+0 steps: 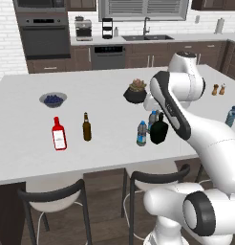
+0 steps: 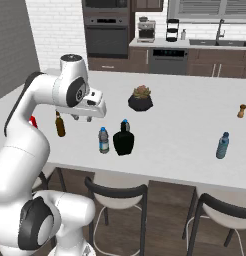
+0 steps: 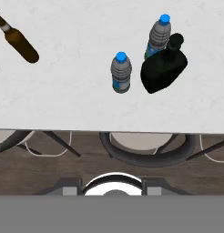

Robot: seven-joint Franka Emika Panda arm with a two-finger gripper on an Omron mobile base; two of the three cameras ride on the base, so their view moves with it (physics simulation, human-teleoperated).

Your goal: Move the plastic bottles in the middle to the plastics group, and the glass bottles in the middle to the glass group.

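Gripper (image 2: 81,118) hung above counter (image 1: 24,143), holding nothing; jaw spread can't be told. Black glass bottle (image 3: 163,69) stood mid-counter, touching rear water bottle (image 3: 158,35); front water bottle (image 3: 121,73) just beside. Brown bottle (image 1: 86,127), red bottle (image 1: 58,134) well apart left; lone water bottle (image 2: 222,145) far right. Succulent pot (image 1: 135,92) behind.

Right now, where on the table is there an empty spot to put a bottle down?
Bare white counter lies between the brown bottle and the nearest water bottle. It is crowded where that bottle, a second water bottle and the black bottle cluster.
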